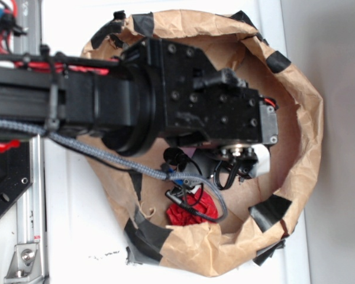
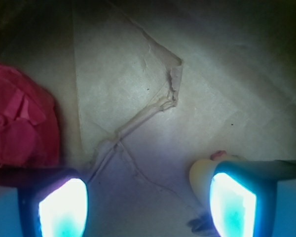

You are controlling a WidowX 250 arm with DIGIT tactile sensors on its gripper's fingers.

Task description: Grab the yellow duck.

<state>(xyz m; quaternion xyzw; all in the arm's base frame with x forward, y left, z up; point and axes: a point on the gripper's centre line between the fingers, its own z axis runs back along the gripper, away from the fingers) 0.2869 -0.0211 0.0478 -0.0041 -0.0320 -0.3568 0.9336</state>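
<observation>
- One black robot arm [image 1: 136, 94] reaches from the left over one crumpled brown paper nest with black tape patches [image 1: 302, 136], which sits on the white desk [image 1: 77, 225].
- One gripper [image 2: 148, 202] is in view, lowered inside the nest; in the wrist view its two glowing blue-white fingers [image 2: 64, 207] stand at the lower left and lower right corners.
- The jaws are spread wide, with bare paper floor between them; they pinch nothing.
- One small smooth pale-yellow rubber duck with an orange-pink tinge at its top [image 2: 203, 174] lies on the paper floor, at the inner side of the right-hand finger in the wrist view. Part of it is hidden behind that finger; whether the two touch cannot be told.
- The duck is not discernible in the exterior view, where the arm covers much of the nest interior.
- One wrinkly red paper wad [image 2: 19, 123] lies at the left edge of the wrist view, just above the left-hand finger and well apart from the duck. In the exterior view it shows at the lower part of the nest, beneath the cables.
- One torn, creased seam [image 2: 158, 98] runs across the paper floor between wad and duck.
</observation>
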